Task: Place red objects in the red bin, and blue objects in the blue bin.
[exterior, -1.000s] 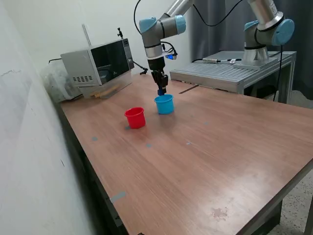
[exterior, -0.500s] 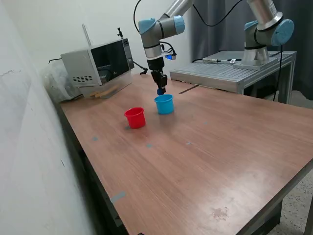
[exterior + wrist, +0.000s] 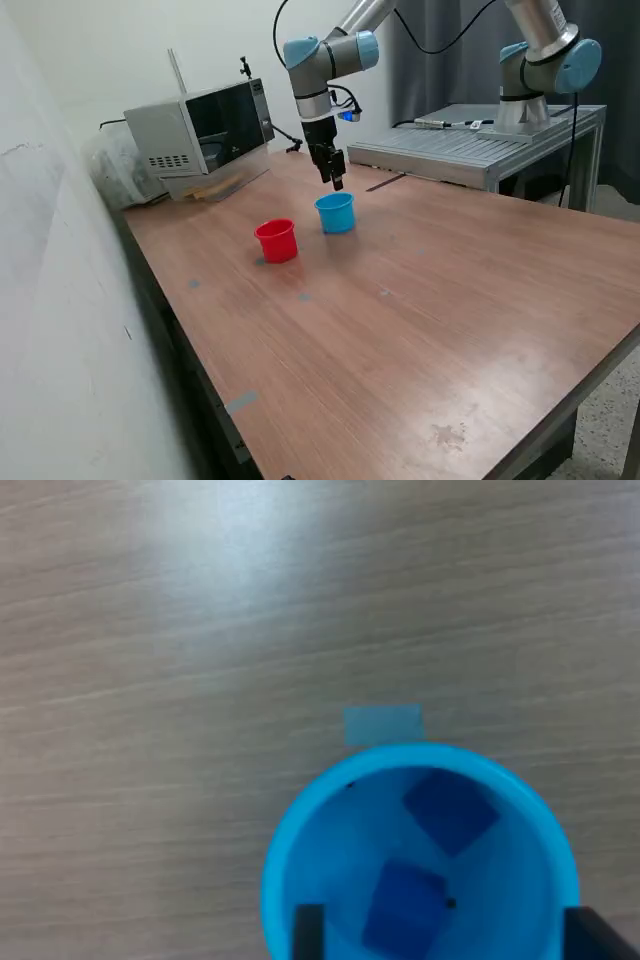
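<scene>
Gripper [image 3: 336, 184] still as high as 1 s ago, fingers apart, empty. 2 blue cubes [image 3: 405, 908] [image 3: 451, 810] sit in my blue cup [image 3: 300, 825]; red cup [image 3: 276, 241] contents unseen.

Your UR5e arm reached in from the upper part of the exterior view, its silver links joined by light blue caps, and bent at the wrist so the last section pointed straight down. Your gripper [image 3: 334, 181] hung vertically from that wrist, black and narrow, with nothing visible between its fingers. In the wrist view, two dark fingertips [image 3: 309, 932] showed at the frame edge, set well apart from each other, so the jaws stood spread. A black cable looped from the wrist up along your arm.
</scene>
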